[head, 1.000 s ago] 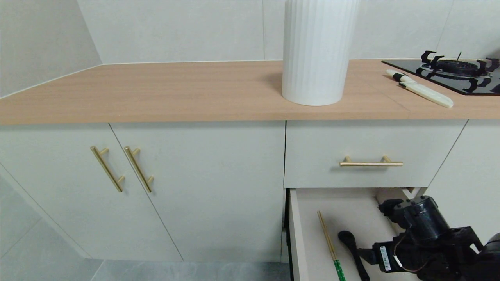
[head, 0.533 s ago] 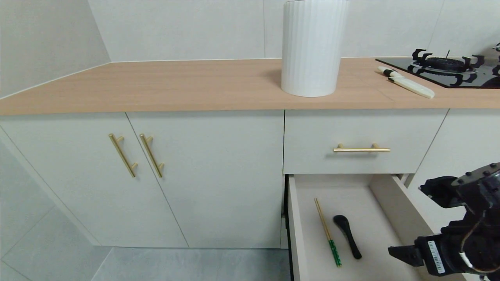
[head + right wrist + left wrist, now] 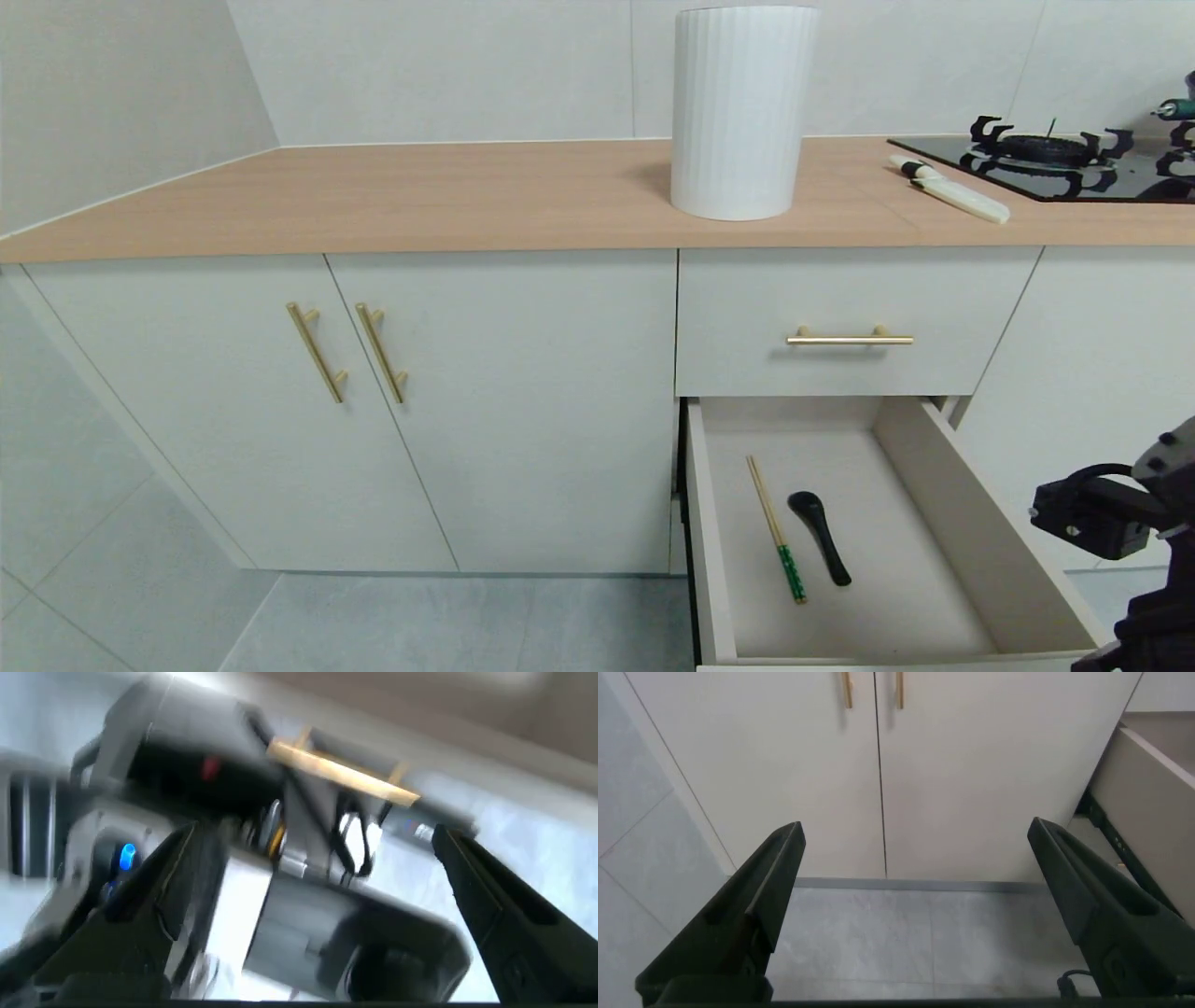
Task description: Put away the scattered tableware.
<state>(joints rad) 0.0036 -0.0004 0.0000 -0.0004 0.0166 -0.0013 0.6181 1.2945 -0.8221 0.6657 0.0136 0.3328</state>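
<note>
The white knife (image 3: 948, 187) lies on the desk (image 3: 420, 191) above and right of the open drawer (image 3: 971, 523), slanting crosswise to it, nearer the wide-spread right pincer (image 3: 318, 835).

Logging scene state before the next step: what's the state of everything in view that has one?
Lower pale drawer: open.
Upper pale drawer with brass handle: shut.
Two pale cabinet doors: shut.
Green-tipped wooden chopsticks: lying in the lower drawer.
Black spoon: lying beside them.
White knife: lying on the wooden counter.
Left gripper: open, empty.
Right gripper: open.
</note>
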